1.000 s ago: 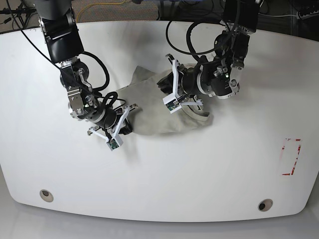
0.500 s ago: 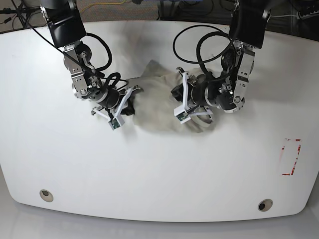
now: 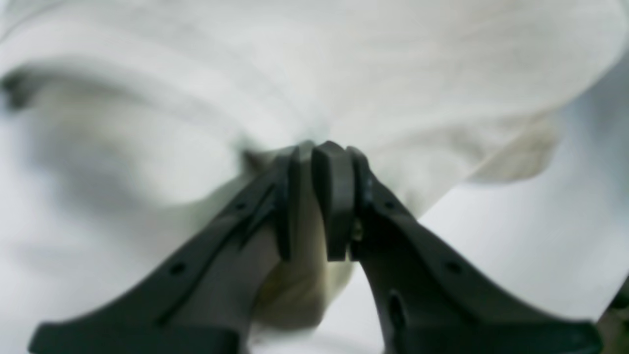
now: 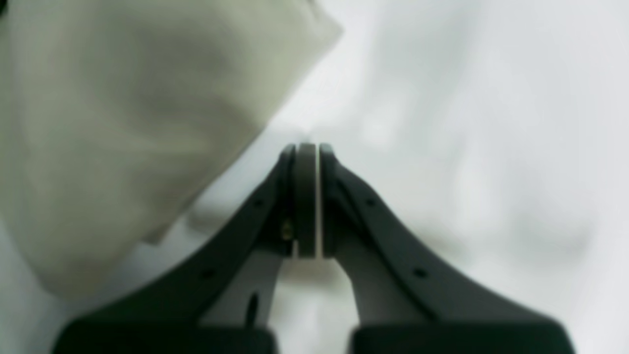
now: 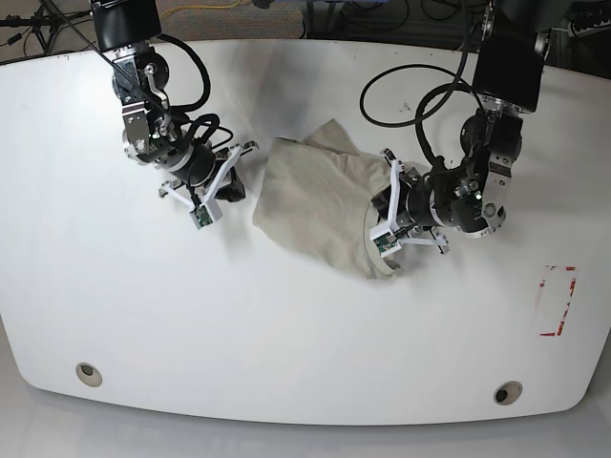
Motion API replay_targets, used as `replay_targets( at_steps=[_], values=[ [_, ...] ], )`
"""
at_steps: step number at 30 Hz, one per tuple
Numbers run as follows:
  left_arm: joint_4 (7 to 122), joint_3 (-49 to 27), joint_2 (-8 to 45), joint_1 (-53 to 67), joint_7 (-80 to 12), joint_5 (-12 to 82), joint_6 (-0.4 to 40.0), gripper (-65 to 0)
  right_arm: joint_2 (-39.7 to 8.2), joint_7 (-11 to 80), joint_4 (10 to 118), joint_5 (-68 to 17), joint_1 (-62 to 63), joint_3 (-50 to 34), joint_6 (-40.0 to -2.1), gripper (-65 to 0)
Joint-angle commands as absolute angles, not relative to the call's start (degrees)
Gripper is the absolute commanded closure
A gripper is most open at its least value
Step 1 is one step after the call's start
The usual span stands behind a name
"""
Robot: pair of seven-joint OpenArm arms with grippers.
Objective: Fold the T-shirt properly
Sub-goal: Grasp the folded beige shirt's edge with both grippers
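The T-shirt (image 5: 320,200) lies bunched mid-desk (image 5: 286,343), no neat fold made. Its edge is pinched by the left gripper (image 3: 319,162); the right gripper (image 4: 307,152) is pressed together, empty.

Big glossy white curved-edge table (image 5: 286,334), red rectangle outline mark (image 5: 558,301) near right edge, two round metal holes (image 5: 89,373) along front.

Two black robot arms with boxy upper links and looping black cables. Each wrist wears a white bracket. The left gripper (image 3: 319,162) and right gripper (image 4: 307,162) have curved matte-black fingers with small screw holes.
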State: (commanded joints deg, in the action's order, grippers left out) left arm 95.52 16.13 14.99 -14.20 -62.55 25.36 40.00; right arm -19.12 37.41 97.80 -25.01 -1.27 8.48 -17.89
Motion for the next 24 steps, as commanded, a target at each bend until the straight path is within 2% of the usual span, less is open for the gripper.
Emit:
replay_targets(
  at_steps=[8,13,18,24],
  values=[
    [102.11,16.22,15.08,-10.59,-62.55,25.19,40.00,-7.6,-13.76,42.77,100.09,-25.01,5.41,8.57,-17.89,-1.3],
    [102.81,16.13,11.65,-7.52,-62.55,24.84,40.00,-7.5,-10.07,42.77,93.85,-24.92,10.15,9.19,-17.89,-1.3],
    [102.64,16.13,9.36,-4.70,-62.37,22.46,40.00,-7.5,-9.01,41.80,86.02,-24.04,14.11,11.91,-17.89,-1.0],
    [101.76,16.22,6.64,-2.42,-62.20,18.07,40.00,-7.5,-7.52,35.30,80.48,-16.48,14.37,14.02,-18.07,-1.3]
  ],
)
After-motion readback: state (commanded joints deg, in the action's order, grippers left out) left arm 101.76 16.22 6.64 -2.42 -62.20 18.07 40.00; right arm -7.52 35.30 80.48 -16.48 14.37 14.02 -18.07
